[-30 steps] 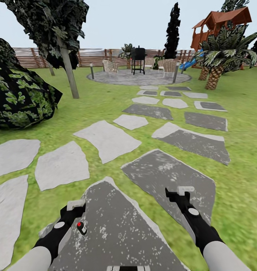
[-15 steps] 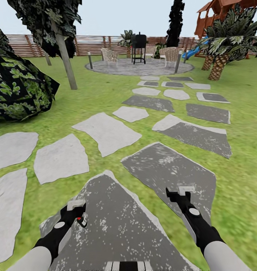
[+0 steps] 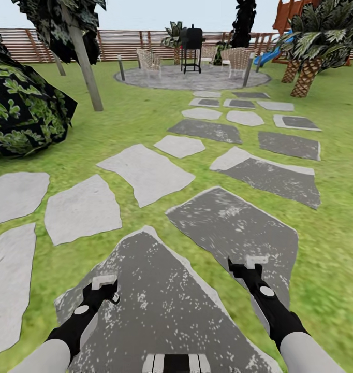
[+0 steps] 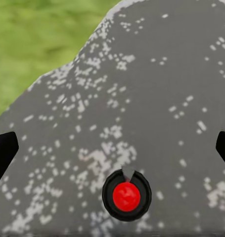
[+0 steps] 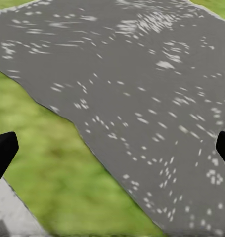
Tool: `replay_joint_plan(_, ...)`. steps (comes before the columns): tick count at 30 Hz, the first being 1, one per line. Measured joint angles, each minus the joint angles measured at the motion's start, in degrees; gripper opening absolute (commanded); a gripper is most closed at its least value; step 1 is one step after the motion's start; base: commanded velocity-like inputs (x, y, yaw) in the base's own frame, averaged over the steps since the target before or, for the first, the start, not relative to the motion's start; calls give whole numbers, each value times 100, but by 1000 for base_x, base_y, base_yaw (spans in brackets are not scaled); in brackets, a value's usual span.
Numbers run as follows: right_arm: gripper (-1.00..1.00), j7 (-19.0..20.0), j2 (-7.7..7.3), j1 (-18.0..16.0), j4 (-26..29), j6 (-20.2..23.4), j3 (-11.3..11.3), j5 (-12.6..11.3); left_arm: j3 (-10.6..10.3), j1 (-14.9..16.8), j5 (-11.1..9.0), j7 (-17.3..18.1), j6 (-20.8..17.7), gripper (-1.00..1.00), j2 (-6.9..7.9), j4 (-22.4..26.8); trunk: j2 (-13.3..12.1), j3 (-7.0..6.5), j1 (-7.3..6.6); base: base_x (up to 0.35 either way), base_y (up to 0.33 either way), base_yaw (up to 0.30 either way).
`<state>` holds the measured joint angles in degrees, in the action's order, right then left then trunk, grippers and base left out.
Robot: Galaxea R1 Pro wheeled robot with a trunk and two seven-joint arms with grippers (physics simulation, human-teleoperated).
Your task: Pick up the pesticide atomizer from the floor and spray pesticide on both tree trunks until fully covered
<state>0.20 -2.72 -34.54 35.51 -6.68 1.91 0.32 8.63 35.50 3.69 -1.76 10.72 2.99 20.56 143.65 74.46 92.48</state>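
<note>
Both grippers hang over grey slabs (image 3: 161, 305), jaws spread wide and empty: left gripper (image 4: 112, 148), right gripper (image 5: 112, 148). A small black-and-red atomizer bottle stands on the slab under the left one. Lawn (image 3: 332, 248) surrounds the path.

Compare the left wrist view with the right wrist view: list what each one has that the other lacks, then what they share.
Left wrist view, not the right: a round black atomizer bottle with a red top, seen against the dark slab. Right wrist view, not the left: the corner of a paler slab beyond a strip of grass. Shared: a dark slab with pale speckles, green grass, and black fingertips at opposite edges, so the left gripper and right gripper look open.
</note>
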Motion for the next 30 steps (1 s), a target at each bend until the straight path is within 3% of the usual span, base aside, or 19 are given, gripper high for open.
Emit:
replay_joint_plan(18, 100, -3, 7, 0, 0, 0, -2, -6, -10, 0, 6, 0, 47, 100, -8, 9, 24, 460, 46, 0, 0, 0)
replay_joint_plan(23, 100, -3, 9, 0, 0, 0, -1, -6, -15, 0, -2, 0, 383, 100, -20, 17, 31, 571, 59, 0, 0, 0)
replay_joint_plan(30, 100, -3, 9, 0, 0, 0, 2, -6, -20, 0, -8, 0, 505, 100, -24, 71, 36, 660, 69, 0, 0, 0)
